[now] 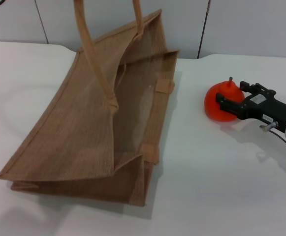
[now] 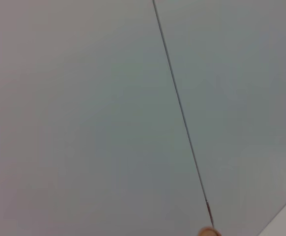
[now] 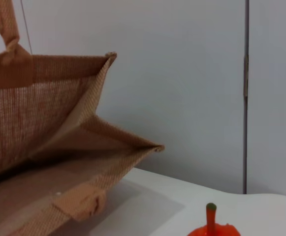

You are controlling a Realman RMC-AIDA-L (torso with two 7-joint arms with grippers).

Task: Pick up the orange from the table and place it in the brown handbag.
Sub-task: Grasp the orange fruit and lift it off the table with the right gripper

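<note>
Brown handbag (image 1: 91, 128) lying on its side near left of table (image 1: 216, 182), mouth facing right. Orange (image 1: 220, 104) sits far right, stem up, well apart from bag. Right gripper (image 1: 230, 98) jaws spread, straddling orange, fingers right against it.

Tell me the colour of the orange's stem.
The orange has a stem that is orange-red with a greenish tip, clearest in the right wrist view.

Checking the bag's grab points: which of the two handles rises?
The handle stitched to the upper panel of the brown handbag; the other handle is attached to the lower panel.
</note>
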